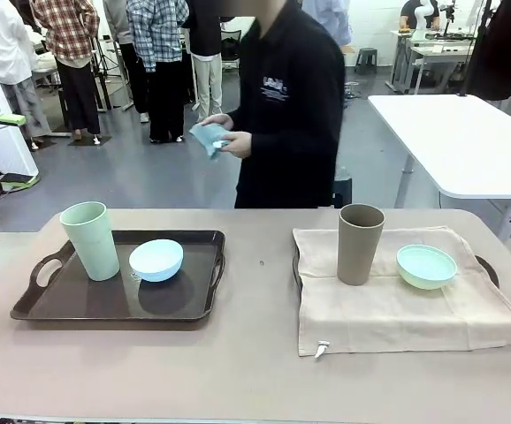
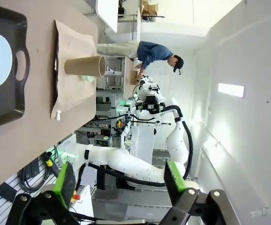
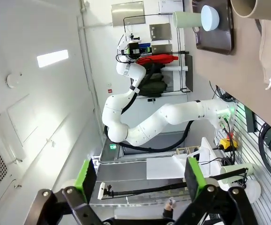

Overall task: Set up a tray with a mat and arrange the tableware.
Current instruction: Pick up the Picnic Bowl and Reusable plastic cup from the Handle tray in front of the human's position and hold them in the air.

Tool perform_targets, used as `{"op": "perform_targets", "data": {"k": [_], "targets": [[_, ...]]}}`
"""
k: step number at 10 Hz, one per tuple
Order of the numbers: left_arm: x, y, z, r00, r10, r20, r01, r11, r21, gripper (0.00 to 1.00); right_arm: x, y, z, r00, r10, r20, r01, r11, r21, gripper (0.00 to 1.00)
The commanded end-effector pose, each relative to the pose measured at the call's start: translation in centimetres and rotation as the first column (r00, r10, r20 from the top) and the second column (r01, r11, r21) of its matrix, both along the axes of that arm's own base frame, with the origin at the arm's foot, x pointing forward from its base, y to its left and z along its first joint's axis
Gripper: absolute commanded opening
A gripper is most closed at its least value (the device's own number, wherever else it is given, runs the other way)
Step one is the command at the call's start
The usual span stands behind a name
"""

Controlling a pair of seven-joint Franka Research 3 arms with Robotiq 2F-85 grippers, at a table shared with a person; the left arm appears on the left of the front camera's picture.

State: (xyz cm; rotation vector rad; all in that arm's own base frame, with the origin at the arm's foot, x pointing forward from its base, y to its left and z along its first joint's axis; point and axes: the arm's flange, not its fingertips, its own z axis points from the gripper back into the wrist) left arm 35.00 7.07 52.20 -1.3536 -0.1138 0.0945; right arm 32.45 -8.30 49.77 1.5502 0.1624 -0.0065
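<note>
On the dark tray, at nine o'clock of the table, the pale green cup stands upright, and the light blue bowl sits just beside it at its three o'clock. Over at the table's three o'clock a beige mat covers a second tray, with only that tray's edge and handle peeking out. On the mat the brown cup stands upright, and the mint green bowl sits near it at its three o'clock, the two apart. At twelve o'clock, across the table, a person in dark clothes stands holding a light blue cloth in both hands. Now the arms: the left gripper has its jaws spread wide with nothing between the green pads, well clear of the table. The right gripper is likewise wide open and empty, also well away from both trays.
</note>
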Motion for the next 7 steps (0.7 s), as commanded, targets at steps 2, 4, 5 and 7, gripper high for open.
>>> {"op": "perform_targets", "data": {"k": [2, 4, 5, 7], "targets": [[-0.03, 0.04, 0.04, 1.0, 0.001, 0.001, -0.001, 1.0, -0.001, 1.0, 0.28, 0.16, -0.05, 1.0, -0.006, 0.003, 0.006, 1.0, 0.009, 1.0], [-0.03, 0.04, 0.04, 1.0, 0.001, 0.001, -0.001, 1.0, -0.001, 1.0, 0.28, 0.16, -0.05, 1.0, -0.006, 0.003, 0.006, 1.0, 0.009, 1.0], [-0.03, 0.04, 0.04, 1.0, 0.001, 0.001, -0.001, 1.0, -0.001, 1.0, 0.28, 0.16, -0.05, 1.0, -0.006, 0.003, 0.006, 1.0, 0.009, 1.0], [-0.03, 0.04, 0.04, 1.0, 0.001, 0.001, -0.001, 1.0, -0.001, 1.0, 0.28, 0.16, -0.05, 1.0, -0.006, 0.003, 0.006, 1.0, 0.009, 1.0]]}}
